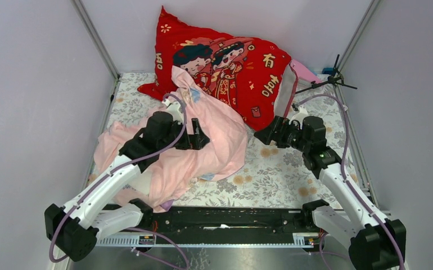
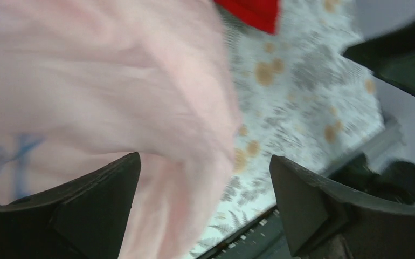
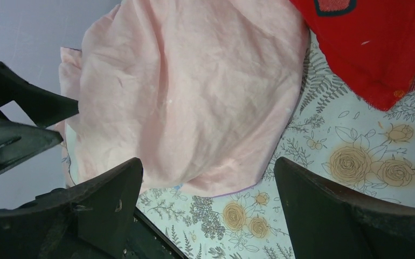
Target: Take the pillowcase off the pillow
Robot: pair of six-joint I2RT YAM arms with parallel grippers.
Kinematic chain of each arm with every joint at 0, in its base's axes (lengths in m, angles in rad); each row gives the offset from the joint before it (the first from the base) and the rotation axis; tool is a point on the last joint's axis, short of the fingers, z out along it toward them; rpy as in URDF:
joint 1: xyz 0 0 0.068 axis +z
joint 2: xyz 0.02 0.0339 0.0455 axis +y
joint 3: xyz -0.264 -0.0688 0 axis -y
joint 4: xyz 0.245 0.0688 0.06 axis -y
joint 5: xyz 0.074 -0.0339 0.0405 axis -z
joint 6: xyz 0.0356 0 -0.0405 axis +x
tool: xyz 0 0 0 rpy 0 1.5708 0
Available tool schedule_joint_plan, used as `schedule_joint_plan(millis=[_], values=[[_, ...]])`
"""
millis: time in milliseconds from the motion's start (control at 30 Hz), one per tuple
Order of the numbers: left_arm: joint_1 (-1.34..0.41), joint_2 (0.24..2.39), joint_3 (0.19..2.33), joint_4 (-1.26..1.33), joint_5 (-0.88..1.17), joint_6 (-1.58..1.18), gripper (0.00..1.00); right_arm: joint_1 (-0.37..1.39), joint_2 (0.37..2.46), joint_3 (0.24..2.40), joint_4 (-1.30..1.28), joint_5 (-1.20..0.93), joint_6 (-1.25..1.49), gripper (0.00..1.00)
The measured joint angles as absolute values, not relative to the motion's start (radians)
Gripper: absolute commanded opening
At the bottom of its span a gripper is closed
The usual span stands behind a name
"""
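The pale pink pillowcase (image 1: pixel 203 146) lies in a bulging, crumpled heap on the left half of the floral sheet; it also shows in the left wrist view (image 2: pixel 103 81) and the right wrist view (image 3: pixel 194 91). The pillow is partly hidden; I see some cream fabric at the front left of the heap but no yellow piping. My left gripper (image 1: pixel 199 138) is over the heap with its jaws wide apart (image 2: pixel 205 183); pink fabric hangs between them, near the left finger (image 2: pixel 87 210), and is not pinched. My right gripper (image 1: pixel 264 135) is open and empty above the sheet, just right of the pillowcase's edge (image 3: pixel 208 189).
A big red cartoon-printed cushion (image 1: pixel 220 73) leans against the back wall, its corner close to the pillowcase. A black stand (image 1: pixel 332 79) sits at the back right. The floral sheet (image 1: pixel 282 174) covers the table. Grey walls close in on both sides. A black rail (image 1: pixel 231 216) runs along the front.
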State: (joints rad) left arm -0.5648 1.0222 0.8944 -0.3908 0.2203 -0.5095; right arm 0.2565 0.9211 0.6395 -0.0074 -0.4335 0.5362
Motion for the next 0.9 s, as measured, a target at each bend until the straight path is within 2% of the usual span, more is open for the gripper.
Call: schedule_joint_plan(millis=[200, 400, 600, 733, 900], values=[[-0.562, 0.888, 0.904, -0.587, -0.145, -0.564, 0.99, 0.257, 0.979, 0.640, -0.007, -0.448, 0.546, 0.99], [-0.480, 0.762, 0.942, -0.753, -0.352, -0.643, 0.99, 0.280, 1.030, 0.634, 0.024, -0.434, 0.562, 0.98], [-0.366, 0.735, 0.867, -0.824, -0.338, -0.682, 0.99, 0.389, 1.170, 0.597, 0.100, -0.419, 0.609, 0.95], [-0.356, 0.757, 0.840, -0.821, -0.271, -0.691, 0.99, 0.461, 1.250, 0.596, 0.130, -0.402, 0.625, 0.90], [-0.356, 0.762, 0.802, -0.788, -0.178, -0.690, 0.99, 0.509, 1.310, 0.603, 0.171, -0.383, 0.630, 0.89]])
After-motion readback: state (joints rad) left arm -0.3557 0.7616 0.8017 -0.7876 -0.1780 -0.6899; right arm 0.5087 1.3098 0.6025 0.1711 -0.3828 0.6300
